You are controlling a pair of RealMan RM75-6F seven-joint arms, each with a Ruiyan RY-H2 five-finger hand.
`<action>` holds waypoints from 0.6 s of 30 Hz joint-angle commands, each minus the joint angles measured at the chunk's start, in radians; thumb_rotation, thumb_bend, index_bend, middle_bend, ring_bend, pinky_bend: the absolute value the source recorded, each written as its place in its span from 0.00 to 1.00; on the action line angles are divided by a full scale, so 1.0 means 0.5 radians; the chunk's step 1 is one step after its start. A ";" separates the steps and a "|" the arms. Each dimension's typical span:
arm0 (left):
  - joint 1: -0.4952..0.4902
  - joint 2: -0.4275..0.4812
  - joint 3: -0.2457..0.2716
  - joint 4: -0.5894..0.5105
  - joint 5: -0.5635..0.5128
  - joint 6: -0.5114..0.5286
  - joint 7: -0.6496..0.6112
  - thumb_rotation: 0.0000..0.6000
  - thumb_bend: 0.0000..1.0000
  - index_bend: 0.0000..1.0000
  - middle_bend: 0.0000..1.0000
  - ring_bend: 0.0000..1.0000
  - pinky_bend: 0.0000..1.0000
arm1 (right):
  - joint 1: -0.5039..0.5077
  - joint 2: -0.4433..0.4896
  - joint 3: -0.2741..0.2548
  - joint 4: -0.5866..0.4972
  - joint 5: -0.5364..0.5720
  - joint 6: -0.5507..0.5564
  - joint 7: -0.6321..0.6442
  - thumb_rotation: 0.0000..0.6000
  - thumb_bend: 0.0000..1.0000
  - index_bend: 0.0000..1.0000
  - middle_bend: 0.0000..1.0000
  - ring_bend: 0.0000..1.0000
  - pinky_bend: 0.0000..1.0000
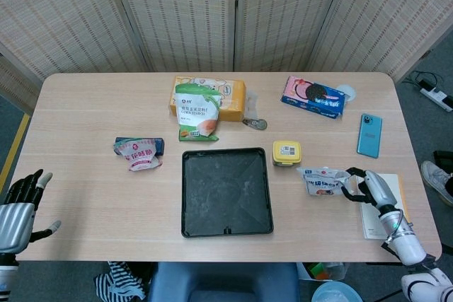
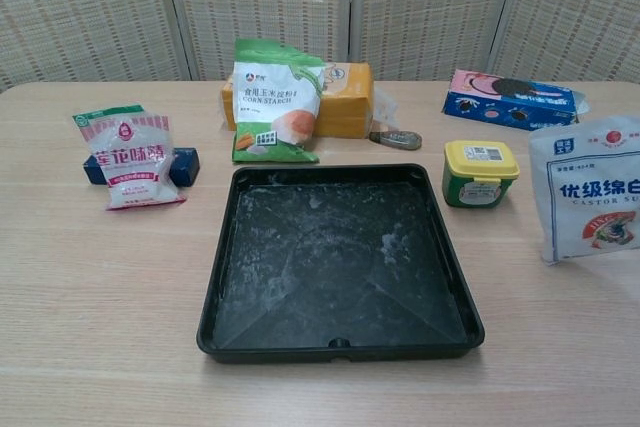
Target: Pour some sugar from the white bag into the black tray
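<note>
The right hand (image 1: 369,187) gripped the white sugar bag (image 1: 323,179) by its right edge; the bag was held upright off the table (image 1: 85,196), right of the black tray (image 1: 225,192) and just in front of the yellow-lidded container (image 1: 287,153). The tray lay flat at table centre with a thin white dusting on its floor. The left hand (image 1: 20,206) was at the near left table edge, fingers spread apart, holding nothing.

"CORN STARCH" on green bag (image 2: 275,97)
</note>
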 commanded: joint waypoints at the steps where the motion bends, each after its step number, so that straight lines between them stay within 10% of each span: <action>1: -0.004 -0.007 0.000 0.001 -0.001 -0.006 0.017 1.00 0.19 0.00 0.02 0.06 0.11 | -0.103 0.065 0.039 -0.051 0.053 0.123 0.063 1.00 0.42 0.76 0.64 1.00 1.00; 18: -0.001 -0.010 -0.011 0.002 -0.030 -0.006 0.026 1.00 0.19 0.00 0.02 0.06 0.11 | -0.213 -0.018 0.011 0.061 -0.052 0.262 -0.034 1.00 0.42 0.82 0.69 1.00 1.00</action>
